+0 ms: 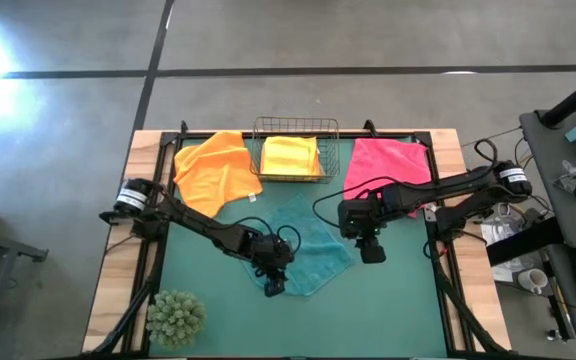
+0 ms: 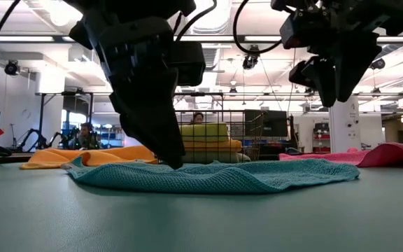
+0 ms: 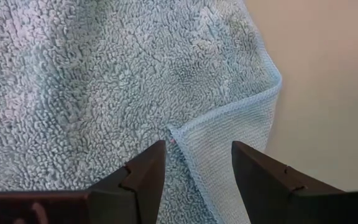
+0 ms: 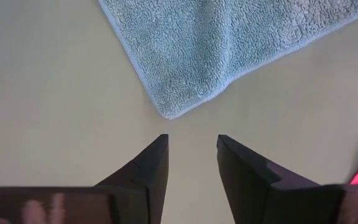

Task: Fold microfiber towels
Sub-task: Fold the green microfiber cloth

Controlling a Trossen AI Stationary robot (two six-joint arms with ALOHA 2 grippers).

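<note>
The plant ball (image 1: 176, 318) sits at the table's near left corner, well apart from the cloths. The orange towel (image 1: 217, 168) lies crumpled at the far left, and beside it the basket (image 1: 295, 128) holds the yellow towel (image 1: 290, 156); in the low view more folded cloth shows under the yellow one, but its colour is hard to tell through the wire. The teal towel (image 1: 313, 250) lies mid-table, rumpled, its long axis running roughly from the near edge toward the basket. The left gripper (image 1: 274, 283) is down on its near left part, fingers spread with a turned-over corner of the cloth between them; whether the tips touch the cloth cannot be told, and the gripper hides much of that edge from above. The right gripper (image 1: 372, 250) hangs above the mat just right of the teal towel, fingers parted and empty, a rounded towel corner (image 4: 169, 111) just ahead of them. The pink towel (image 1: 388, 165) lies at the far right, partly hidden under the right arm. Bare green mat (image 1: 388, 310) lies open along the near side and between teal and pink.
</note>
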